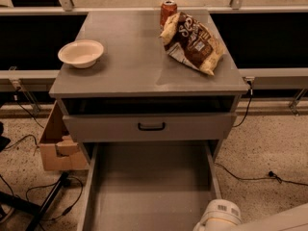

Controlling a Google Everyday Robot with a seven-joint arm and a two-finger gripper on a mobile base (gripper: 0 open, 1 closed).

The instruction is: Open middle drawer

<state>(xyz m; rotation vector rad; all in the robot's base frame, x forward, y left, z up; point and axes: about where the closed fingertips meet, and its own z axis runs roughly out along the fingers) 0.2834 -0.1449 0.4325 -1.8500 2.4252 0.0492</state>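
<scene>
Well, my gripper lies outside the view, so I cannot tell its grip, and only my white arm joint point(219, 215) shows beside the pulled-out middle drawer point(149, 186), above which the top drawer point(106, 127) sits under the cabinet top point(130, 66).

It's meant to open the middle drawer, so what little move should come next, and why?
Probably back the claw, which is out of view, away from the opened middle drawer. That drawer looks open, only the arm shows, at bottom right, and the middle drawer stands pulled out beneath the top one.
</scene>
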